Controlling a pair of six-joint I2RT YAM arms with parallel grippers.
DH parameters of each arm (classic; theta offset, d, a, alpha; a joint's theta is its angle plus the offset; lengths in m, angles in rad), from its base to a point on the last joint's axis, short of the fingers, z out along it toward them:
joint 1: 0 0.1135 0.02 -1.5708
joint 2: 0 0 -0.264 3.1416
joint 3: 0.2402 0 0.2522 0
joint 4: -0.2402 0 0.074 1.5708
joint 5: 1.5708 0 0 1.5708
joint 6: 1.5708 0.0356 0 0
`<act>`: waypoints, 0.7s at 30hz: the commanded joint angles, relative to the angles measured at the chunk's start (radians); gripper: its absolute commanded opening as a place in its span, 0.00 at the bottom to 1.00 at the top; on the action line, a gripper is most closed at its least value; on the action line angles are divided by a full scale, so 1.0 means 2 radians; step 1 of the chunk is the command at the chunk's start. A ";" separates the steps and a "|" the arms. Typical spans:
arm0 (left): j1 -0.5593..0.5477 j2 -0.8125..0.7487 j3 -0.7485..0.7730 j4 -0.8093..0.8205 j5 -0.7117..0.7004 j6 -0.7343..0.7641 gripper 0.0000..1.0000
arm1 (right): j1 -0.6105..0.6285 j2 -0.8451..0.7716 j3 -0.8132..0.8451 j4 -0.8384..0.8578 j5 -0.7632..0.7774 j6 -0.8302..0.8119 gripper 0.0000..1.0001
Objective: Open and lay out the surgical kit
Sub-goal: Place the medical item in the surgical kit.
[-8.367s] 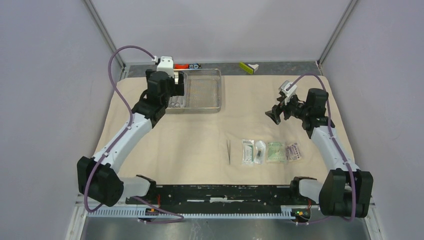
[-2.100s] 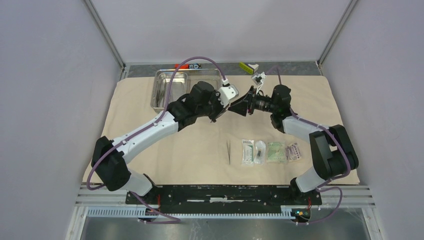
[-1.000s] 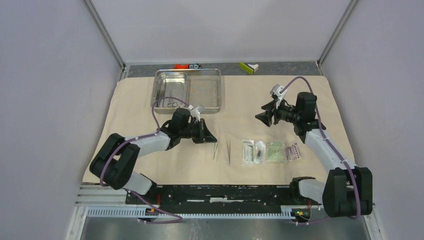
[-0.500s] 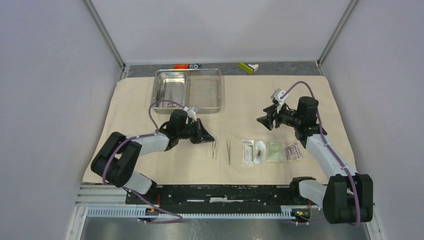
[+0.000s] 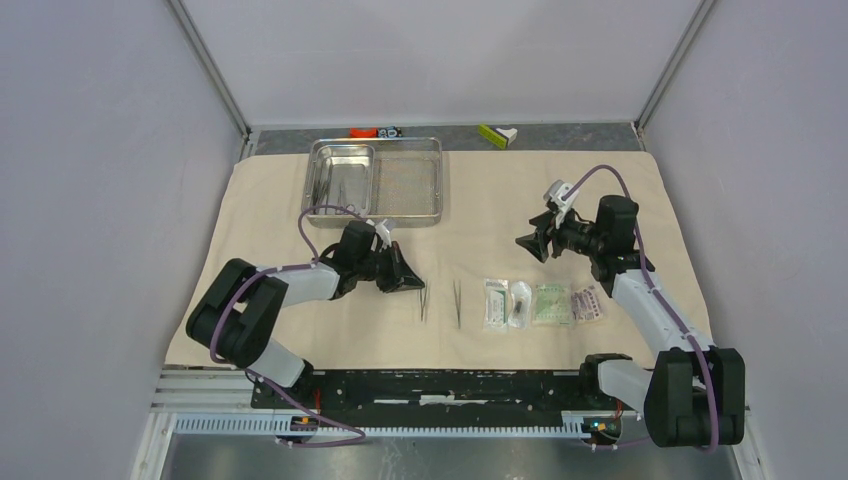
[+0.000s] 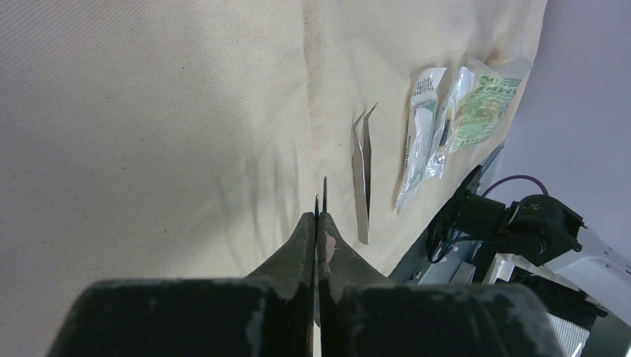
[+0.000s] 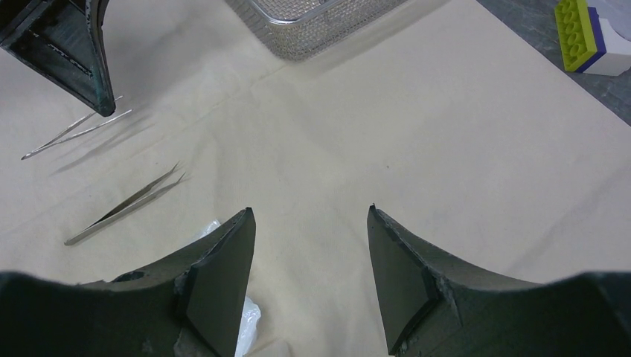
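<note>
Reaching low over the cloth wrap (image 5: 262,205), left claw (image 6: 318,217) pinches thin forceps (image 5: 424,303) — right claw (image 7: 309,212) hangs raised, jaws apart.

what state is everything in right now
cloth wrap, unfolded flat
steel tray, uncovered, upright on the cloth
left gripper, shut on forceps
forceps, held low over the cloth
right gripper, open, empty
tweezers, lying free on the cloth
packets, flat in a row

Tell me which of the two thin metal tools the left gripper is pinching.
The left-hand tool, farther from the packets; the left gripper is shut on its end. The other tool lies free beside the packets.
</note>
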 commanded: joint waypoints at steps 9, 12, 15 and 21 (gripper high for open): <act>-0.006 0.009 0.006 0.034 -0.007 -0.016 0.02 | -0.006 -0.009 -0.005 0.013 -0.009 -0.005 0.65; -0.015 0.014 0.007 0.041 -0.009 -0.022 0.02 | -0.007 -0.008 -0.004 0.013 -0.009 -0.005 0.65; -0.018 0.022 0.009 0.041 -0.012 -0.027 0.02 | -0.007 -0.010 -0.004 0.013 -0.009 -0.004 0.65; -0.026 0.029 0.010 0.050 -0.017 -0.038 0.02 | -0.009 -0.010 -0.006 0.013 -0.010 -0.005 0.65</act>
